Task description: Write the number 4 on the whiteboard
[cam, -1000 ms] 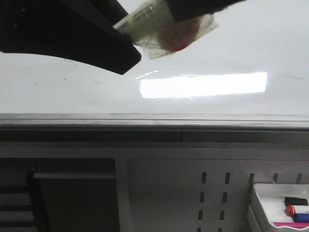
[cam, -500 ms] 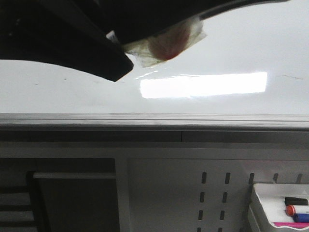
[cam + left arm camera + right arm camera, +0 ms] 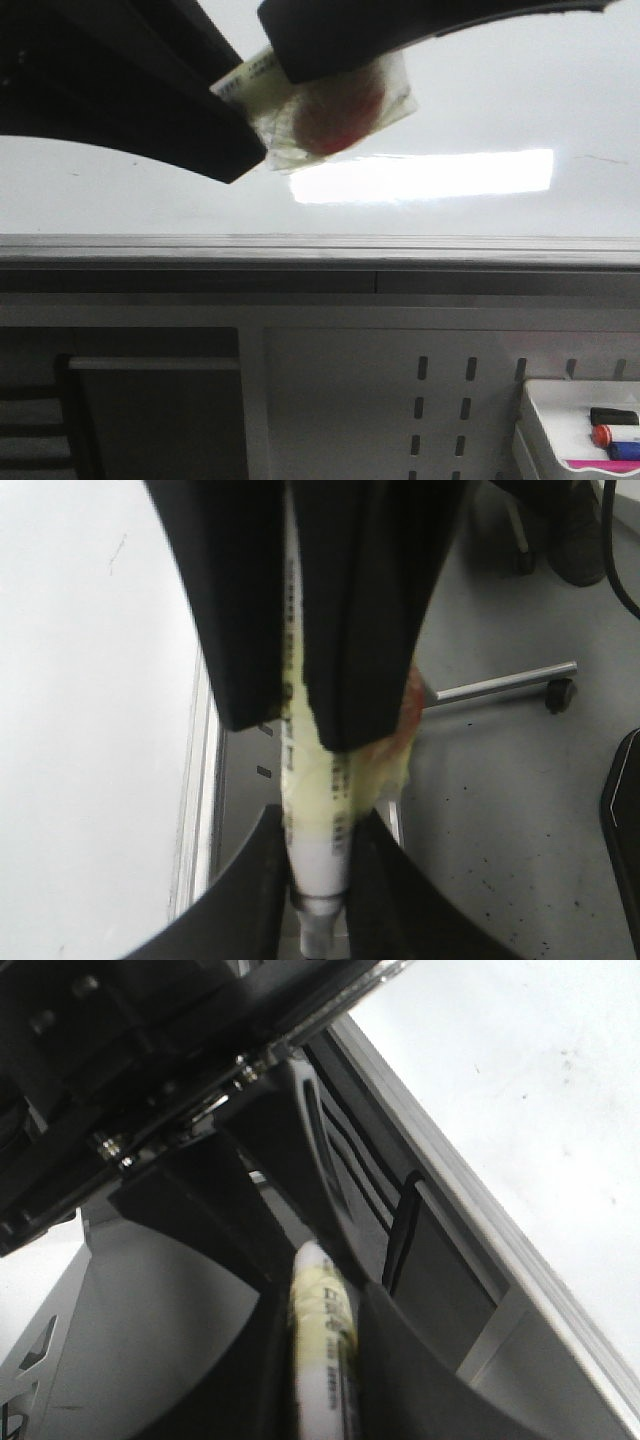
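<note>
A glossy white whiteboard (image 3: 480,100) fills the upper front view, a bright rectangular reflection on it and a grey metal rail along its lower edge. Most of its surface lies bare to the right. No drawn 4 is visible. Both black grippers, left gripper (image 3: 318,810) and right gripper (image 3: 315,1290), clamp a white marker (image 3: 315,860) wrapped in yellowish tape with a red patch, held in the air in front of the board.

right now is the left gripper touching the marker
Touching. The left wrist view shows the left gripper closed on the taped marker, both fingers pressed against its barrel.
</note>
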Robot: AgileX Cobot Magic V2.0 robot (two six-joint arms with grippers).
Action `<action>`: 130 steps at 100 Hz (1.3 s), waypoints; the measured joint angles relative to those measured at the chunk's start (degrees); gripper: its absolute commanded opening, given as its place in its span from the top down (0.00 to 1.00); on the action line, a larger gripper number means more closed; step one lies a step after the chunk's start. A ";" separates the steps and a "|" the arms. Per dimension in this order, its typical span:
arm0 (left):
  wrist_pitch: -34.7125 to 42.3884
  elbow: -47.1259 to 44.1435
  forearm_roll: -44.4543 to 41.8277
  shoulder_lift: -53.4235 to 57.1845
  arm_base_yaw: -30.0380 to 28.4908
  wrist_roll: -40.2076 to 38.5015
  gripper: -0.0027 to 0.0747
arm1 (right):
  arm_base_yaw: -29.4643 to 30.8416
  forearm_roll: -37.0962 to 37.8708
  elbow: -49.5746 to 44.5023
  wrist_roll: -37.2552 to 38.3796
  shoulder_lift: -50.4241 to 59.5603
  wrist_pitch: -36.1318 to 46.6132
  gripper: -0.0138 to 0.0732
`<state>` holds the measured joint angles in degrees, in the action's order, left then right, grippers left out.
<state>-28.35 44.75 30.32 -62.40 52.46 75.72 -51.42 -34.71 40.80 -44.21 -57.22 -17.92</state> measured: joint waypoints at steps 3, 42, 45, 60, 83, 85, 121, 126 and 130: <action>0.00 0.00 0.00 0.00 0.00 0.00 0.99 | 0.00 0.00 0.00 0.00 0.00 0.00 0.92; 0.88 -0.10 1.24 1.25 0.00 0.00 0.40 | 0.00 -0.76 0.05 -0.10 -0.04 0.29 0.92; 1.15 -0.10 1.53 1.64 0.00 0.00 0.35 | -0.12 -0.76 0.05 0.00 -0.04 0.29 0.92; 2.46 -0.43 2.35 4.42 -0.34 0.27 0.33 | -0.34 -0.66 0.18 0.19 -0.04 0.29 0.91; 3.90 -1.65 8.39 13.97 -7.08 -7.06 0.43 | -0.22 0.91 -3.84 0.19 -0.25 5.28 0.91; 4.12 -2.10 8.50 15.19 -8.22 -7.98 0.43 | -0.22 0.91 -4.62 0.19 -0.16 6.14 0.91; 4.39 -15.39 9.37 36.81 -26.26 -23.02 0.90 | -0.22 0.24 -11.57 0.19 -0.01 25.94 0.91; 4.39 -16.96 9.99 38.74 -27.75 -24.13 0.99 | 0.40 -0.21 -11.57 0.19 -1.02 29.57 0.91; 4.39 -17.92 10.80 39.92 -28.76 -24.56 0.99 | 1.16 -0.43 -11.42 0.19 -1.90 30.88 0.91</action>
<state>-23.97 26.83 41.12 -22.49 23.71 51.16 -50.27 -35.13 29.38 -44.02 -59.12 12.96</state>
